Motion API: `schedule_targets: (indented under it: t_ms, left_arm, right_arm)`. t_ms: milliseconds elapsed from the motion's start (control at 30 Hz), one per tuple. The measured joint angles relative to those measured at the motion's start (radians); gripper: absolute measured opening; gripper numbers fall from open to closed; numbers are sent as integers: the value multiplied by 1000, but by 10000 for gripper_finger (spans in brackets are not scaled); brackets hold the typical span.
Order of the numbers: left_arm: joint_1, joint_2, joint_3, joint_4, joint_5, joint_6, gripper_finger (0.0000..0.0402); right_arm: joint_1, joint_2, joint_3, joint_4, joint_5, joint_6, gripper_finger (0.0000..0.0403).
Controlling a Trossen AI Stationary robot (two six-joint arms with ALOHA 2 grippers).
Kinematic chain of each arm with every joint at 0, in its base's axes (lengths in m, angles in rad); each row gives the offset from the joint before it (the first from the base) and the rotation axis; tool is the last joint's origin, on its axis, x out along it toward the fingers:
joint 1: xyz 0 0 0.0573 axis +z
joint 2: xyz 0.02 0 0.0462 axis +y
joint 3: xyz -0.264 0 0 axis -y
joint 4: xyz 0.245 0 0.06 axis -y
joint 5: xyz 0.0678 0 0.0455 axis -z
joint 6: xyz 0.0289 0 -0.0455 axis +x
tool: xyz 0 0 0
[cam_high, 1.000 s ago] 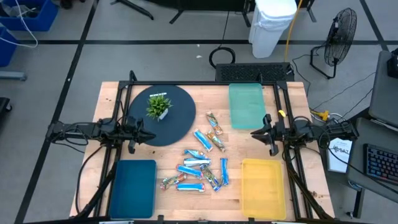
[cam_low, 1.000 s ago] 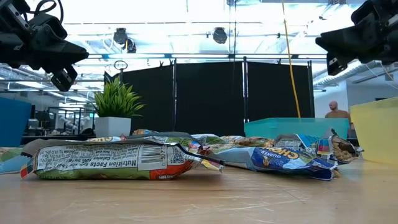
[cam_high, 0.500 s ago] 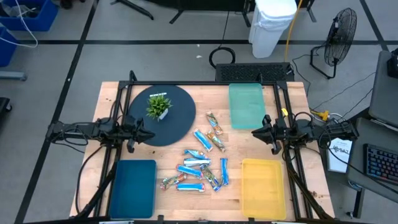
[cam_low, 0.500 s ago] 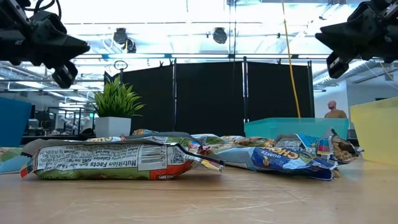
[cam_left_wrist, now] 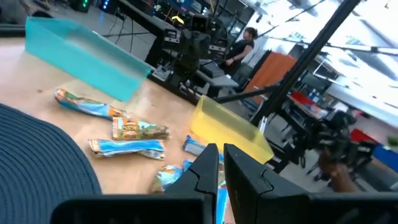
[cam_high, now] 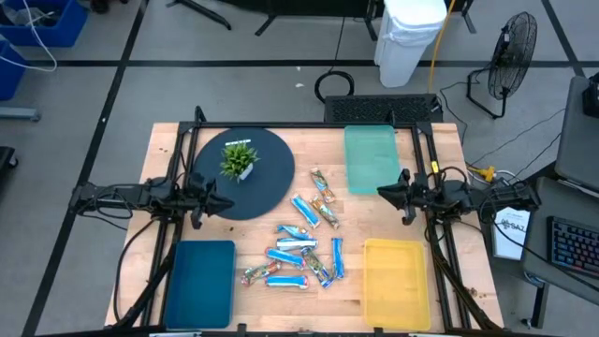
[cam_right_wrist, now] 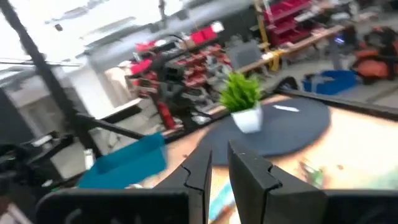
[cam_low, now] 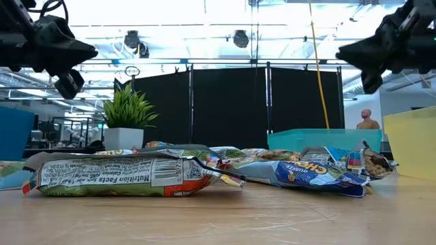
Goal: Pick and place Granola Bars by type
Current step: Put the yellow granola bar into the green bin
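Across the middle of the wooden surface (cam_high: 281, 140) we saw the Granola Bars (cam_high: 301, 245) scattered loose, crinkled shiny wrappers overlapping so some labels stayed hidden. We found the left gripper (cam_high: 227, 203) over the round dark mat (cam_high: 271, 183), fingers narrow and empty; the right gripper (cam_high: 382, 193) hung beside the teal tray (cam_high: 370, 154), likewise narrow.

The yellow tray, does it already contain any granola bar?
No, in the high view the yellow tray holds nothing, and the granola bars all lie on the table between the trays.
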Motion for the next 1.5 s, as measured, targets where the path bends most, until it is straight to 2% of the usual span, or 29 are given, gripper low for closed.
schedule_targets:
  t_ms: [167,333,400,467,500,633,733,833,1000,1133,1300,1500]
  left_arm:
    - [0,0,0,4,-78,-8,31]
    - [0,0,0,4,-79,26,31]
    - [0,0,0,4,-78,59,31]
    - [0,0,0,4,-78,83,31]
    - [0,0,0,4,-78,92,31]
    - [0,0,0,3,-78,103,31]
    - [0,0,0,3,-78,109,31]
    - [0,0,0,-3,-78,101,31]
    - [0,0,0,-3,-78,101,31]
    - [0,0,0,-4,-78,102,31]
    - [0,0,0,-3,-78,105,31]
    - [0,0,0,-3,-78,105,31]
  right_arm:
    - [0,28,0,-14,4,-34,43]
    - [0,67,0,10,10,-100,43]
    - [0,103,7,111,50,-89,43]
    - [-1,152,55,172,88,-88,43]
    - [-1,191,85,132,89,-89,43]
    - [-1,426,349,5,123,-59,43]
    - [-9,682,591,-206,176,-62,44]
    - [-40,930,895,-403,181,-91,54]
    - [-122,1304,1362,-836,96,-117,106]
    - [-198,1523,1594,-1069,18,-78,165]
    - [-255,1691,1611,-1111,-67,-53,230]
    - [-294,1802,1533,-1036,27,-17,250]
